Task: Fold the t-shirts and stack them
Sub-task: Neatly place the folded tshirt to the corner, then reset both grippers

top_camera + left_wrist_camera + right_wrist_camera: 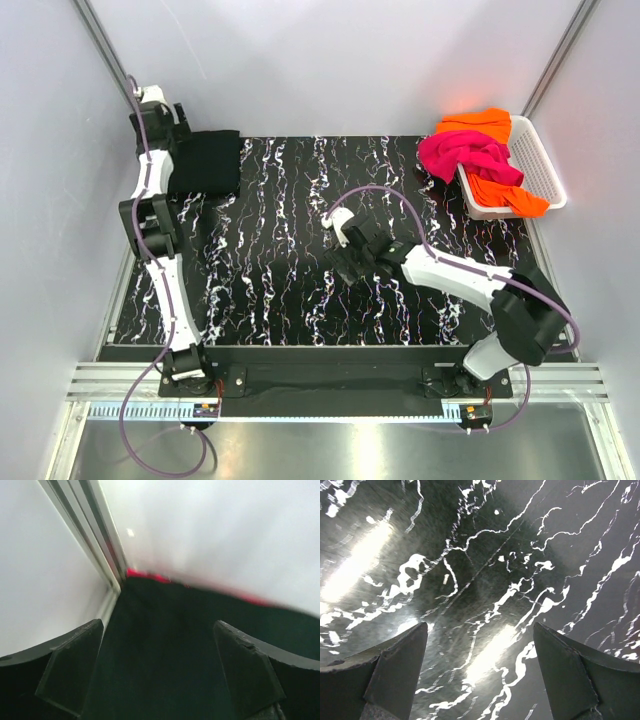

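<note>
A folded black t-shirt [208, 162] lies at the table's far left corner. My left gripper [178, 138] hovers at its left edge, open and empty. In the left wrist view the black t-shirt [165, 630] fills the space between the spread fingers of the left gripper [160, 665]. A thin red strip of cloth [145, 575] shows at its far edge. A magenta t-shirt [465, 155] and an orange t-shirt [482, 122] lie heaped in the basket at the back right. My right gripper [343, 266] hangs open over the middle of the table; in the right wrist view the right gripper [480, 670] has only tabletop beneath it.
The white lattice basket [541, 160] stands at the back right edge of the black marbled table [280, 290]. A metal corner post [97, 540] and pale walls stand close behind the left gripper. The right arm's cable [400, 205] arcs above the table's middle.
</note>
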